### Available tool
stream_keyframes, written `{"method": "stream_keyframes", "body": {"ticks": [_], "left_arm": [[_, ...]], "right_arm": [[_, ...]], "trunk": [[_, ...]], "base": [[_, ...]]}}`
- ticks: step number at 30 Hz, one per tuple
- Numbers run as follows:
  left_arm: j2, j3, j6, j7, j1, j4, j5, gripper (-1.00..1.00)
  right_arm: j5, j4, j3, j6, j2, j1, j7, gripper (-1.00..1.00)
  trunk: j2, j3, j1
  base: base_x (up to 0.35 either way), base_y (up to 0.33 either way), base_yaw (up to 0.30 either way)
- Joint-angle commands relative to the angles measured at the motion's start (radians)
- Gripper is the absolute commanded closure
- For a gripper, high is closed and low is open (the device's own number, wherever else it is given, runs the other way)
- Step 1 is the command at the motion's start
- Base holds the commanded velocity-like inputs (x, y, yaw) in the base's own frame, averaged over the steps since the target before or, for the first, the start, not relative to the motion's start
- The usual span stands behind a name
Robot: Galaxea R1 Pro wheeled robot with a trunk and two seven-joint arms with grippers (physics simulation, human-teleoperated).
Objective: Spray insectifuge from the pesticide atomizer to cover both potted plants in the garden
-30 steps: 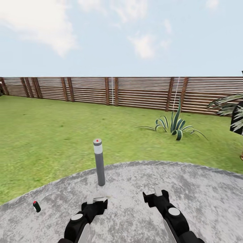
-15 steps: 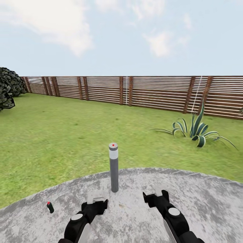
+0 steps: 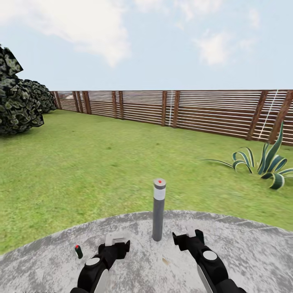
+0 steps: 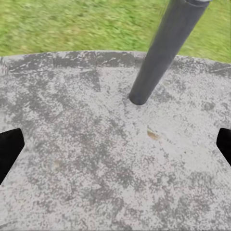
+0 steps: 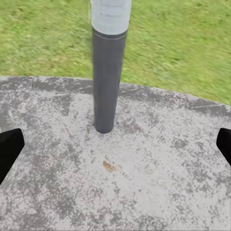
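Dark spray bottle (image 3: 78, 252) stands on the paving, left of my left gripper (image 3: 117, 241); both grippers, right (image 3: 188, 235) too, gape empty. Probably light and tippy; I'd clamp its body.

You're working in bright, even daylight under a pale clouded sky (image 3: 162, 36), with almost no cast shadows. The lawn (image 3: 101, 162) smears softly toward 12 o'clock, and both wrist views blur the grass.

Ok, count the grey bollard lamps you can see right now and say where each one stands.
1. The bollard lamp stands upright on the paved patio near its grass edge, ahead of and between the two grippers. Others may lie outside the pictures.
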Motion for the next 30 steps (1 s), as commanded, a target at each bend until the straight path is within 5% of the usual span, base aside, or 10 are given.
{"method": "stream_keyframes", "body": {"ticks": [1,17,27,30], "left_arm": [[0.0,0.0,0.0,0.0,0.0,0.0,0.0,-1.0],[0.0,0.0,-0.001,0.0,0.0,0.0,0.0,-1.0],[-0.001,0.004,-0.061,0.009,0.0,-0.008,-0.001,-1.0],[-0.006,0.019,-0.056,0.123,0.0,-0.014,0.048,-1.0]], "right_arm": [[0.0,0.0,0.0,0.0,0.0,0.0,0.0,-1.0],[0.0,-0.001,-0.001,0.0,0.0,0.0,0.0,-1.0],[0.0,-0.001,-0.001,0.003,0.0,0.0,0.0,-1.0],[0.001,-0.006,-0.002,0.036,0.0,0.0,-0.001,-1.0]], "trunk": [[0.0,-0.001,0.0],[0.0,-0.01,0.0],[0.0,-0.014,0.0],[0.0,-0.015,0.0]], "base": [[0.208,0.279,0.252],[0.224,0.264,0.254],[0.059,0.029,0.26],[0.0,0.0,0.263]]}}
